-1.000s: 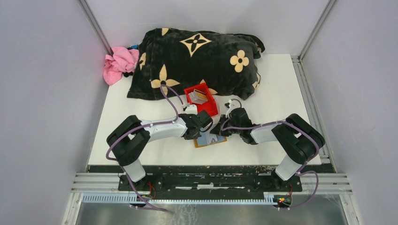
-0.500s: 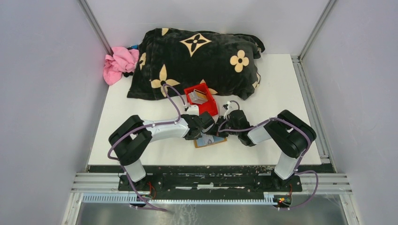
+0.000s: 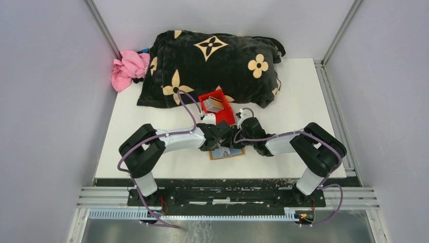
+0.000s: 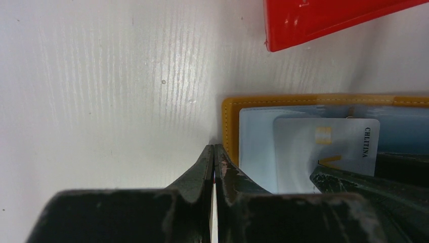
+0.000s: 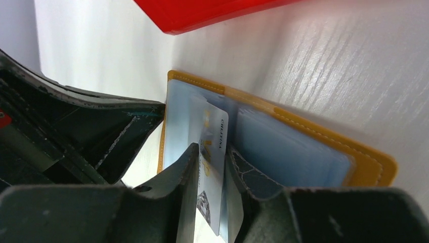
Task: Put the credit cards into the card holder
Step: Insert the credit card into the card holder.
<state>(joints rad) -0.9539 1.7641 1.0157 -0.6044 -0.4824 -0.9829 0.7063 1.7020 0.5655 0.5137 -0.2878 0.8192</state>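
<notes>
The tan card holder (image 3: 227, 153) lies open on the table, pale clear pockets up. It also shows in the left wrist view (image 4: 230, 121) and the right wrist view (image 5: 374, 167). My right gripper (image 5: 212, 149) is opening around a white credit card (image 5: 216, 126), on edge at a pocket; in the left wrist view the card (image 4: 324, 147) overlaps the pocket. My left gripper (image 4: 214, 148) is shut, its tips on the table at the holder's left edge. In the top view, the left gripper (image 3: 225, 139) and right gripper (image 3: 236, 142) meet over the holder. More cards (image 3: 215, 104) stand in the red bin (image 3: 205, 97).
The red bin stands just beyond the holder and shows in both wrist views, left (image 4: 324, 20) and right (image 5: 212, 12). A black flowered blanket (image 3: 212, 61) covers the back of the table, with a pink cloth (image 3: 129, 68) at the far left.
My right gripper has barely moved, still over the holder and close to the left gripper. The left gripper has hardly moved. The holder and bin have not moved.
</notes>
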